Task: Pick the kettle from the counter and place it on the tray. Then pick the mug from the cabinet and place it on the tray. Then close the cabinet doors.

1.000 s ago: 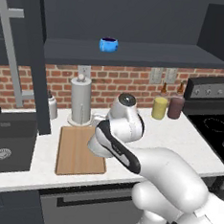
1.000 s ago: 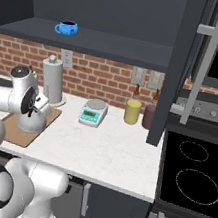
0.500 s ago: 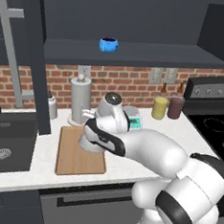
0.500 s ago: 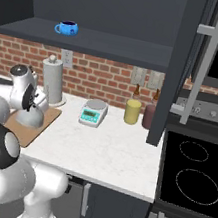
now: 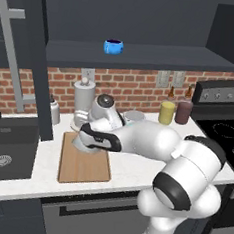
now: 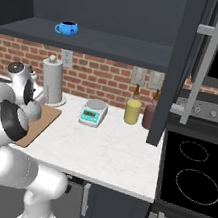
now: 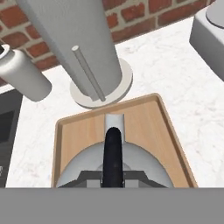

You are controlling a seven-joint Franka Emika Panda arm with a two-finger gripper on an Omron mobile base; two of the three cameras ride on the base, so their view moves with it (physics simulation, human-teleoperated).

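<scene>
Hand (image 7: 113, 178) closed on kettle (image 7: 87, 164) handle over tray (image 7: 144, 122), white counter (image 6: 104, 148), brick wall behind.

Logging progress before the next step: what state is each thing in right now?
kettle: upright over the tray, gripped by its black handle
gripper: shut on the kettle handle
mug: upright on the cabinet shelf, not yet picked
cabinet doors: open
paper-towel roll: upright on the counter
</scene>
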